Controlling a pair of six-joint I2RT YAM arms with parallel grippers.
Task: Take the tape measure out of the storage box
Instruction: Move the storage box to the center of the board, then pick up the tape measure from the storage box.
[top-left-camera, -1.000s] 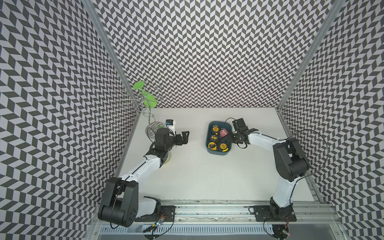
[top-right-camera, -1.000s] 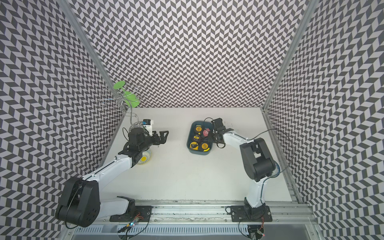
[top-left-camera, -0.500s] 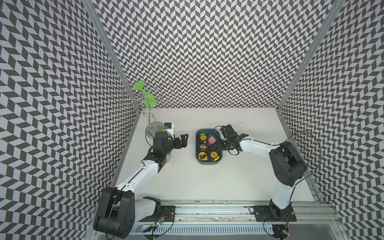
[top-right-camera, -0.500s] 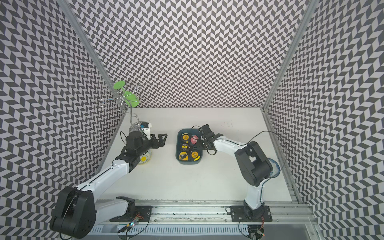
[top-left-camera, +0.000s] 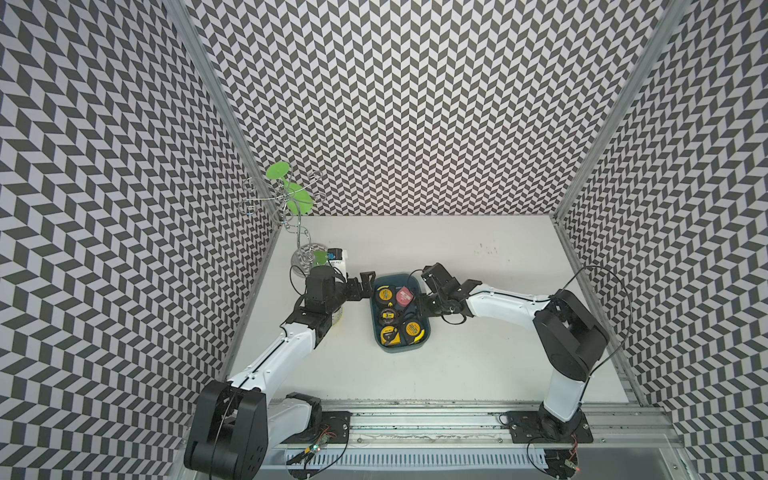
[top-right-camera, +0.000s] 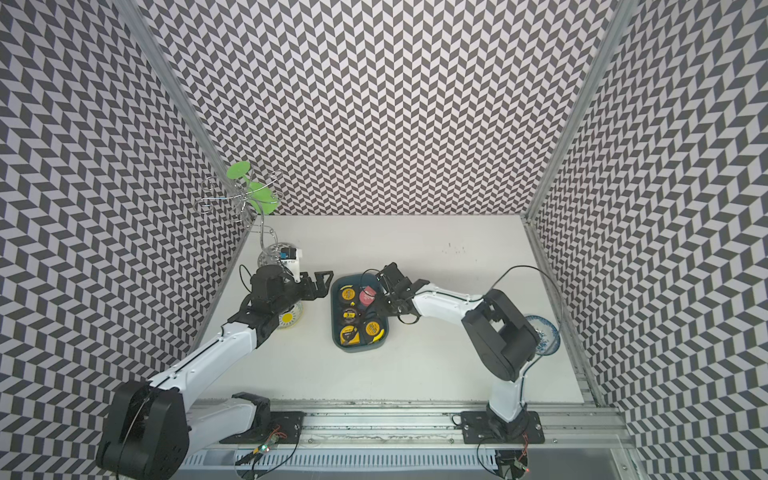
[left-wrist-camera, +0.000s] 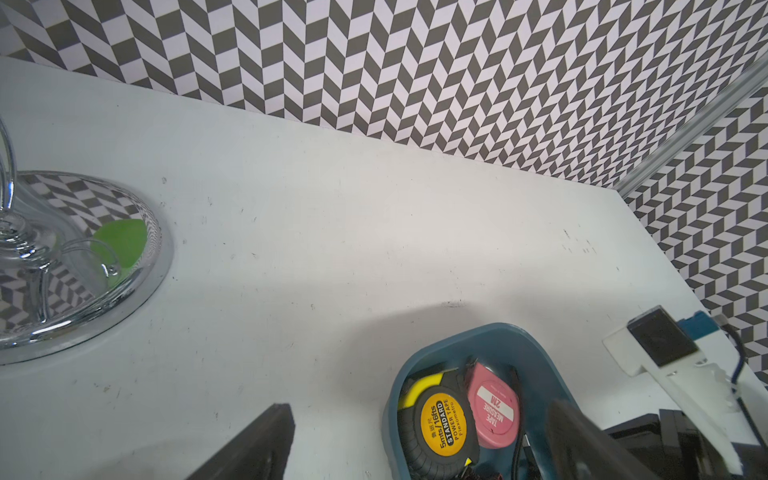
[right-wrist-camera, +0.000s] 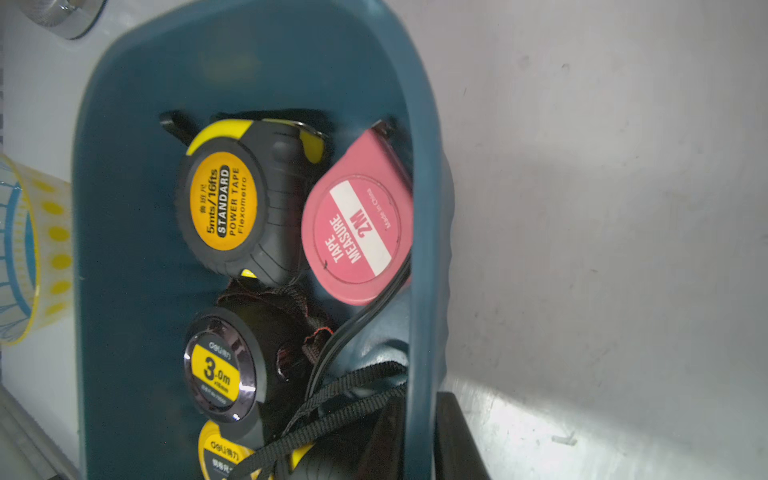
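Note:
The storage box, a dark teal tray, lies mid-table with several tape measures in it. A yellow-and-black tape measure and a pink one sit at the far end. A black 3 m one lies in front of them. My right gripper is shut on the box's right wall, one finger inside and one outside. My left gripper stands open over the box's far left corner, holding nothing.
A chrome wire stand with green leaves stands at the back left corner. A yellow-dotted dish lies under my left arm, close to the box's left side. A blue patterned dish sits by the right wall.
My right gripper has dragged the storage box leftward and toward the front, up to the left gripper. The left gripper has stayed open and shifted only slightly.

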